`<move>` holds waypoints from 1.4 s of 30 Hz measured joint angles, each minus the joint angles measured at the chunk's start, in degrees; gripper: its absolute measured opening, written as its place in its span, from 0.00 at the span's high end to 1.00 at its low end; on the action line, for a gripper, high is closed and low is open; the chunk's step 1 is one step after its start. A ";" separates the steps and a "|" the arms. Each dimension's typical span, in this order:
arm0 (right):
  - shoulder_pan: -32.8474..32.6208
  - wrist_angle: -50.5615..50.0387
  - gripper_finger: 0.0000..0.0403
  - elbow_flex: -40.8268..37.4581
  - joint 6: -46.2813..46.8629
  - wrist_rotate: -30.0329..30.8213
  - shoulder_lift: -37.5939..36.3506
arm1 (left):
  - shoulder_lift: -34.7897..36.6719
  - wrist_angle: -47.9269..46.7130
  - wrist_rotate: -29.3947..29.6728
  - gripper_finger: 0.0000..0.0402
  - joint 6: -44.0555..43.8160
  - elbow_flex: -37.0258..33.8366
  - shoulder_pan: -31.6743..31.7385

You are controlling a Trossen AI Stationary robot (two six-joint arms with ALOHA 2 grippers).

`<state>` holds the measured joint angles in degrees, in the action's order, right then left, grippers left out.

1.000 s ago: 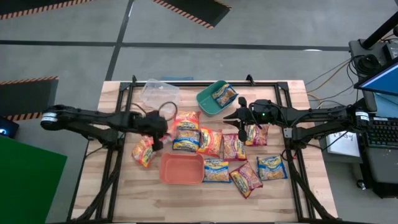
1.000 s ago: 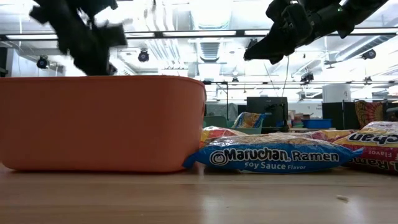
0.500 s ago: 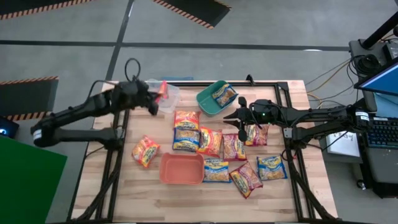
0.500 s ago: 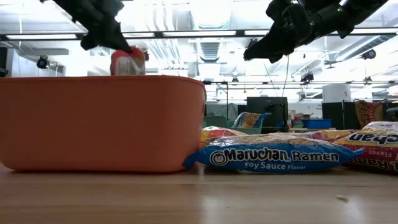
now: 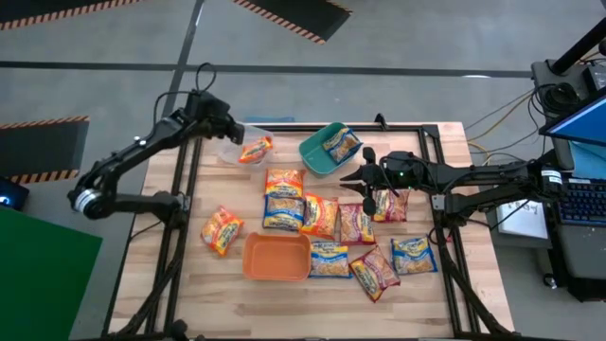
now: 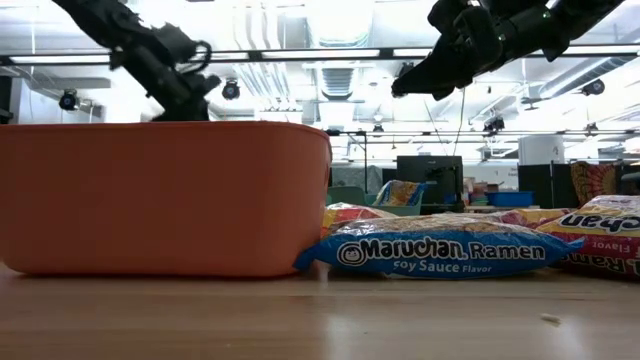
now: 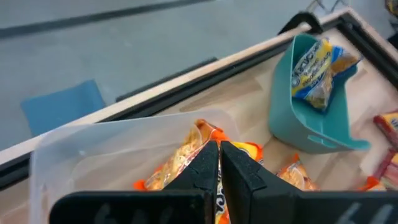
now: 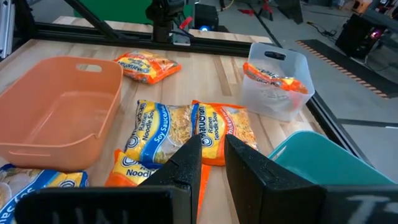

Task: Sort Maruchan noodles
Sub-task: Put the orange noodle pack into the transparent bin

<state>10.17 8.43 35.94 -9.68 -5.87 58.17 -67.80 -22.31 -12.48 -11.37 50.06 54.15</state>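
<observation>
Orange plastic showed through the clear tub [image 5: 243, 144] at the table's [image 5: 180, 303] far left corner, where one orange packet [image 5: 256, 150] lay with an end propped on the tub's rim. The left end effector [image 5: 230, 131] hung just behind that tub; in its wrist view its fingers [image 7: 200, 167] stood nearly touching, with nothing between them, the orange packet [image 7: 186, 155] directly beyond their tips. The right end effector [image 5: 369, 180] hovered over the middle of the table, its fingers [image 8: 186, 162] narrow and empty.

Most loose packets lay clustered beside the right arm: a blue packet [image 5: 283, 212] and an orange one [image 5: 284, 181] just under its reach, their long axes running roughly away from the fingers in the right wrist view [image 8: 157, 130]. A lone orange packet [image 5: 219, 230] lay apart on the left side, nearer the left arm, tilted across the table's grain. I judged the right arm better placed for the cluster and the left for that stray.

The high view showed the blue packet [image 5: 341, 144] resting in the teal tub [image 5: 322, 152] and the empty orange tub [image 5: 276, 257]. The low view was partly blocked by the orange tub's wall [image 6: 165, 195], though it gave a clean read of a blue soy-sauce packet [image 6: 440, 252] lying flat; which packet in the high view that was, I could not say for certain.
</observation>
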 joint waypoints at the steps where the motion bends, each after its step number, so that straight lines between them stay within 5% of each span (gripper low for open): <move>1: 0.00 0.00 0.85 0.00 0.05 0.01 0.00 | -1.01 0.53 -0.59 1.00 0.31 -0.02 -0.02; 8: 0.00 -0.42 0.85 0.00 0.69 0.00 0.00 | -4.80 -2.61 -0.88 1.00 9.08 0.09 -0.06; 14: 0.00 -0.50 0.85 0.00 0.77 0.01 0.00 | -6.70 -4.85 -10.43 0.99 16.62 0.21 -0.42; 22: 0.00 -0.48 0.85 -0.02 0.73 0.01 0.00 | -6.77 -5.21 -12.28 0.74 25.54 1.57 -2.85; 25: 0.00 -0.48 0.85 -0.02 0.70 0.02 0.00 | -7.43 -4.42 -10.69 0.59 26.16 1.57 -5.37; 31: 0.00 -0.49 0.85 -0.02 0.63 0.01 0.00 | -8.67 -4.64 1.49 0.41 29.90 1.16 -10.61; 42: 0.00 -0.83 0.85 -0.13 0.64 0.02 0.00 | -9.01 -1.60 5.29 0.45 30.28 0.58 -11.33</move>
<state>10.17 7.60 35.81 -9.04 -5.85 58.17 -76.81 -23.91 -7.19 18.92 50.64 42.82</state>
